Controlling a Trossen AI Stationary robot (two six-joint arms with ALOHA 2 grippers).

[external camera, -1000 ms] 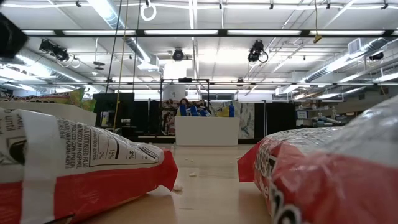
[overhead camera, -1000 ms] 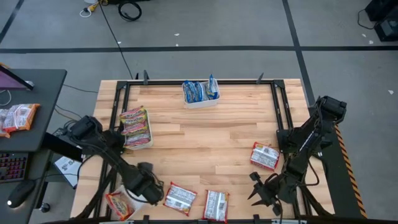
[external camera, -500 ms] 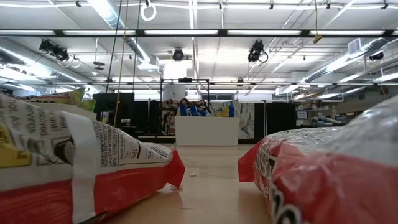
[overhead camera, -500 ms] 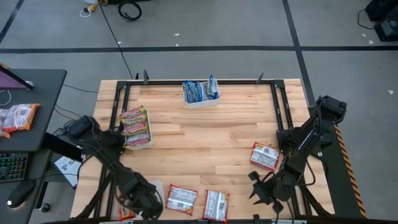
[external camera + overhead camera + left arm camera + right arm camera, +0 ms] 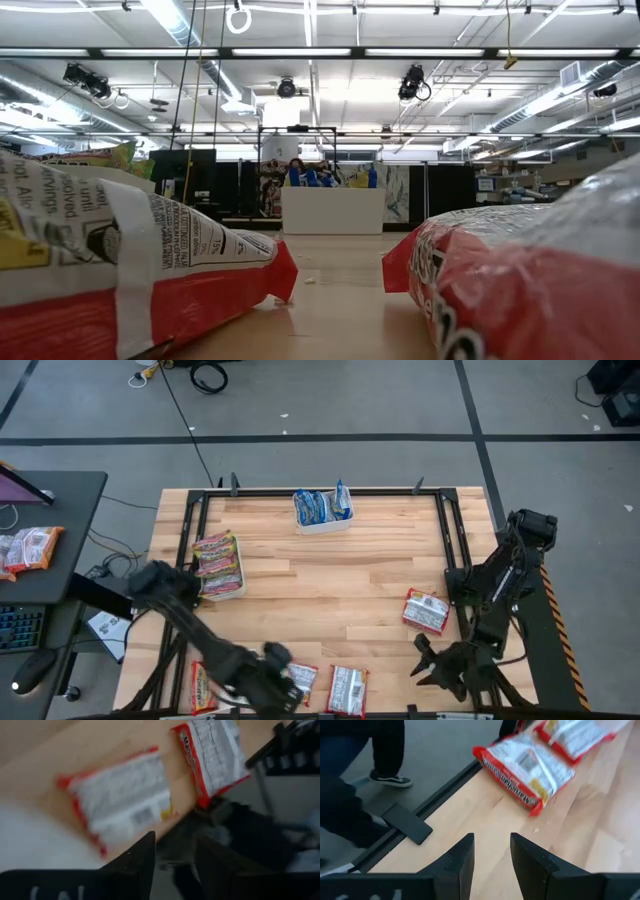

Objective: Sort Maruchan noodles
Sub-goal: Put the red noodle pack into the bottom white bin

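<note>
Left gripper (image 5: 172,857), fingers slightly parted and apparently empty, faces a red-white packet (image 5: 117,795) just ahead: light, crinkly, slippery; pinch its edge.

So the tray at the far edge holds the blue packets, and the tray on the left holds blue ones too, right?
Not quite. The far tray does hold blue packets, but the left tray holds red and green-yellow packets, not blue ones. The high view shows both.
</note>
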